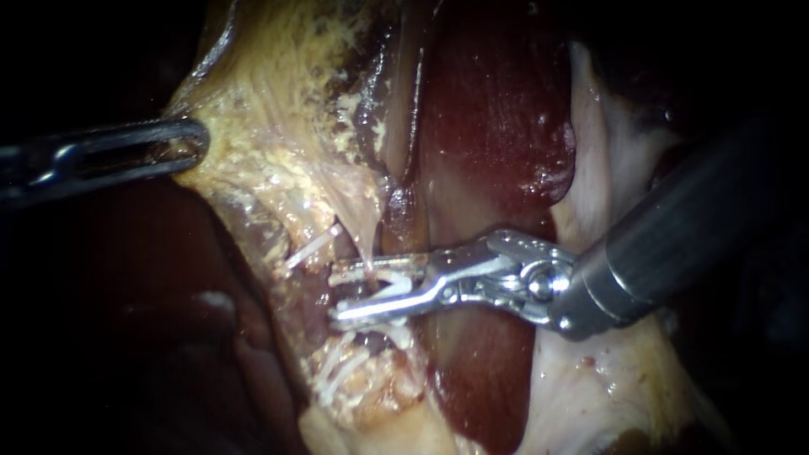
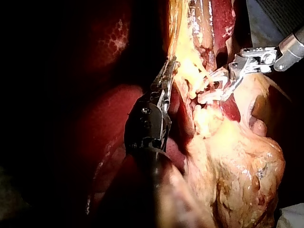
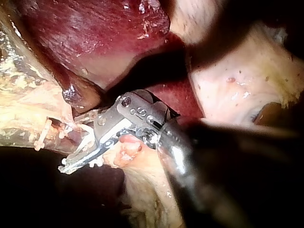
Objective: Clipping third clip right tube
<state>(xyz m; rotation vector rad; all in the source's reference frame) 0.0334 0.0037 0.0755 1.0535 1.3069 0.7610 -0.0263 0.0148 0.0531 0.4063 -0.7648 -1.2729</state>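
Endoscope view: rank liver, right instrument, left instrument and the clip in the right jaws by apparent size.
Largest: liver and right instrument, about alike; the instrument is nearer the camera.
Then: left instrument, shut on tissue.
Smallest: clip.

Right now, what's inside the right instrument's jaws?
A white clip, spread open, held by the right instrument. Dark tissue shows in its gap. The jaws cover whatever lies behind them, so I cannot tell more.

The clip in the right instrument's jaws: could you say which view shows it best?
The endoscope view: the clip lies side-on, both legs visible, between the right instrument's jaws. Both wrist views show only white slivers.
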